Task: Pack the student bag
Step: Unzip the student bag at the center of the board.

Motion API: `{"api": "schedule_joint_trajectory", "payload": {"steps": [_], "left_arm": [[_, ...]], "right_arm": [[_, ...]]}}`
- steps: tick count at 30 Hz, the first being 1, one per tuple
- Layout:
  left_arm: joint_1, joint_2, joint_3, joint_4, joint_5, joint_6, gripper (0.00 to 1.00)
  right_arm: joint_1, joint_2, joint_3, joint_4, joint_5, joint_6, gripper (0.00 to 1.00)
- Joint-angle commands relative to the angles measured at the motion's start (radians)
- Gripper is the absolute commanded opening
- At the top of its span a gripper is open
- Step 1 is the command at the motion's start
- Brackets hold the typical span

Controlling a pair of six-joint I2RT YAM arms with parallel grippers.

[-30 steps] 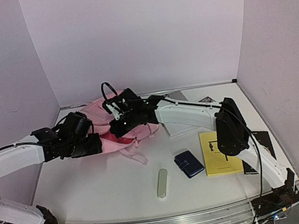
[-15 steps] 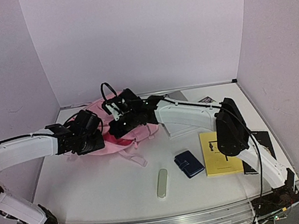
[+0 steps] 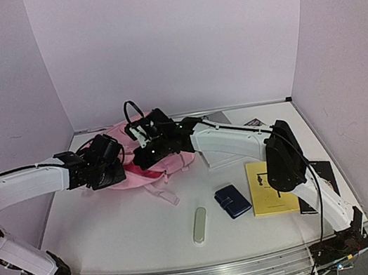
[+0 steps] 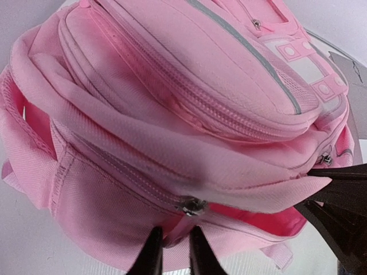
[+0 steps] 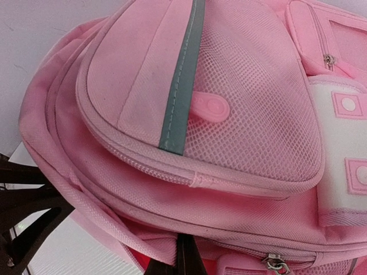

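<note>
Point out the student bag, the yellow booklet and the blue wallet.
student bag (image 4: 189,63), left wrist view, front pocket panel.
yellow booklet (image 3: 266,201), top external view, lower cover.
blue wallet (image 3: 232,201), top external view, centre.

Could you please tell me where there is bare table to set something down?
The widest bare patch is the near-left table, bordered by the left arm, the student bag and the pale oblong case. The right half is crowded: blue wallet, yellow book, right arm overhead.

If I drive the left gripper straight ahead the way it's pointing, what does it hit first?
The student bag: the left gripper aims at the pink fabric just below the silver zip pull, seemingly almost touching, though depth is unclear.
</note>
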Motion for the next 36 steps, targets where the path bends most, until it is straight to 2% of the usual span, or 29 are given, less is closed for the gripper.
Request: {"api": "schedule_joint_trajectory", "payload": {"steps": [1, 3, 8, 20, 27, 29, 31, 36], "left_arm": [[0.021, -0.075, -0.001, 0.011, -0.05, 0.023, 0.04], [0.021, -0.091, 0.0, 0.007, -0.043, 0.037, 0.0], [0.022, -0.166, -0.005, -0.031, -0.018, 0.05, 0.0], [0.042, -0.391, -0.004, -0.269, -0.117, -0.012, 0.0], [0.054, -0.448, -0.052, -0.269, -0.085, -0.024, 0.0], [0.055, -0.453, -0.076, -0.204, -0.025, 0.03, 0.0], [0.055, -0.447, -0.105, -0.14, 0.046, 0.066, 0.06], [0.056, -0.419, -0.183, -0.014, 0.15, 0.078, 0.33]], "right_arm": [[0.016, -0.013, 0.039, 0.071, -0.07, 0.033, 0.0], [0.016, -0.011, 0.037, 0.07, -0.07, 0.029, 0.0], [0.015, -0.011, 0.022, 0.071, -0.058, -0.007, 0.0], [-0.043, -0.049, -0.109, 0.08, -0.045, -0.114, 0.0], [-0.061, -0.084, -0.157, 0.09, -0.08, -0.182, 0.0], [-0.061, -0.089, -0.15, 0.091, -0.134, -0.163, 0.0], [-0.061, -0.088, -0.135, 0.091, -0.181, -0.124, 0.0], [-0.057, -0.08, -0.098, 0.09, -0.238, -0.045, 0.0]]}}
